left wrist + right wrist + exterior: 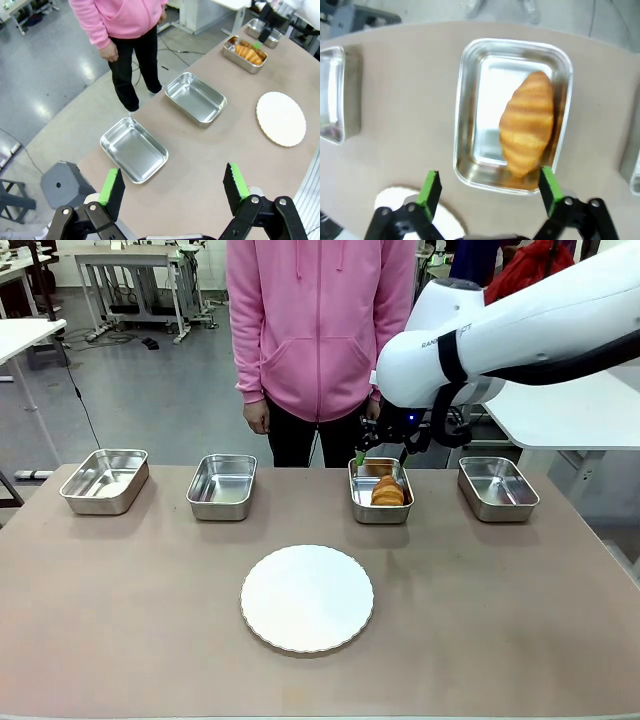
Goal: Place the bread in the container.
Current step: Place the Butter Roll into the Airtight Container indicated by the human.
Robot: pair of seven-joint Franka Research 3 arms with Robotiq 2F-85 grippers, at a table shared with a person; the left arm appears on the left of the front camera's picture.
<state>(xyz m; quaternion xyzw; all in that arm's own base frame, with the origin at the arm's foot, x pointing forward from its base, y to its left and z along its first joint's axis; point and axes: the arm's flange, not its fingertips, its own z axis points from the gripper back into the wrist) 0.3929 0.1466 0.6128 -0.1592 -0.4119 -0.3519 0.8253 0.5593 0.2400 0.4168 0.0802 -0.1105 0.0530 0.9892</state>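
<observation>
The bread (387, 491), a golden-brown ridged croissant, lies inside the container (358, 502), the third steel tray from the left. In the right wrist view the bread (527, 122) rests against one long wall of the container (468, 95). My right gripper (381, 461) hangs some way above the tray's near end, open and holding nothing; its green-padded fingers (430, 186) straddle the tray's near edge. My left gripper (173, 186) is open and high over the table's left end. From there the bread (248, 52) shows far off in its tray.
Three other steel trays stand in the same row (105, 480) (222, 485) (497, 487). A round white scalloped plate (307, 598) sits at the table's middle front. A person in a pink hoodie (320, 320) stands at the far edge, hands down.
</observation>
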